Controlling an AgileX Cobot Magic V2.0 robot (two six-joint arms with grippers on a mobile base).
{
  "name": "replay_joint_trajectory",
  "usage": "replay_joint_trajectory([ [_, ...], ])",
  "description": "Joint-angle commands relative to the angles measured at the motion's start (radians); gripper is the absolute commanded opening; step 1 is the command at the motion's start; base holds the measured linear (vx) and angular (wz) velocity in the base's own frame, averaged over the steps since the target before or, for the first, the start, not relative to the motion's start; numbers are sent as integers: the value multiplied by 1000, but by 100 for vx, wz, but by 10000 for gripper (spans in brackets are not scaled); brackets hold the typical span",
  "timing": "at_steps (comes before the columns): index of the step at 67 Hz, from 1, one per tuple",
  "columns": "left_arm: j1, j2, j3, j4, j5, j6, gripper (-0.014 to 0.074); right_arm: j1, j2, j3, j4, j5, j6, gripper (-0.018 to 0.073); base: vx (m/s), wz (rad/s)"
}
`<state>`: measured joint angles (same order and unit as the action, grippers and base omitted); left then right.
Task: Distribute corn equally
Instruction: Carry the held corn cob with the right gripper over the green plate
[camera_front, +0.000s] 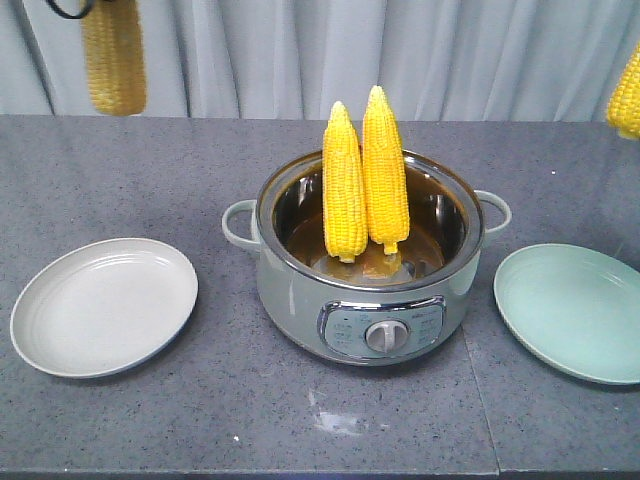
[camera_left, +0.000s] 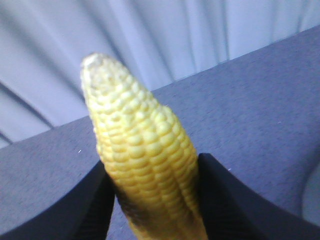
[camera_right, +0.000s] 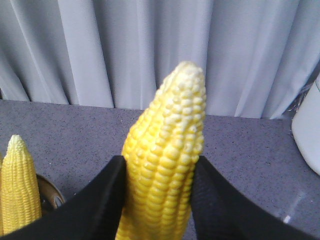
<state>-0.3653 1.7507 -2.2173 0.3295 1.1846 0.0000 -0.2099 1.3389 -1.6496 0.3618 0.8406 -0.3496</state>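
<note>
A grey counter (camera_front: 120, 420) carries an electric pot (camera_front: 300, 300) flanked by a white plate (camera_front: 100, 305) on the left and a green plate (camera_front: 570, 310) on the right. In the pot stand two upright corn cobs (camera_front: 345, 190), tips up. Raised above either side, the left gripper (camera_left: 155, 200) pinches a third cob (camera_left: 135, 145) and the right gripper (camera_right: 157, 195) pinches a fourth cob (camera_right: 167, 145).

The left gripper (camera_left: 152, 161) had two broad, matte black fingers (camera_left: 235, 210) with smooth, sloping faces. The right gripper (camera_right: 159, 159) showed the same plain black, wedge-shaped fingers (camera_right: 92, 212).
</note>
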Motion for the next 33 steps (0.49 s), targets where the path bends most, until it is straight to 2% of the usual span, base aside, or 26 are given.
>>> replay_joint_trajectory([
  [1, 34, -52, -27, 22, 0, -24, 129, -6, -27, -31, 13, -67, -2, -9, 0, 0],
  [12, 64, -54, -27, 18, 8, -41, 129, -6, -27, -31, 13, -67, -2, -9, 0, 0],
  [33, 65, -53, -27, 18, 2, -41, 129, -6, -27, -31, 13, -67, -2, -9, 0, 0],
])
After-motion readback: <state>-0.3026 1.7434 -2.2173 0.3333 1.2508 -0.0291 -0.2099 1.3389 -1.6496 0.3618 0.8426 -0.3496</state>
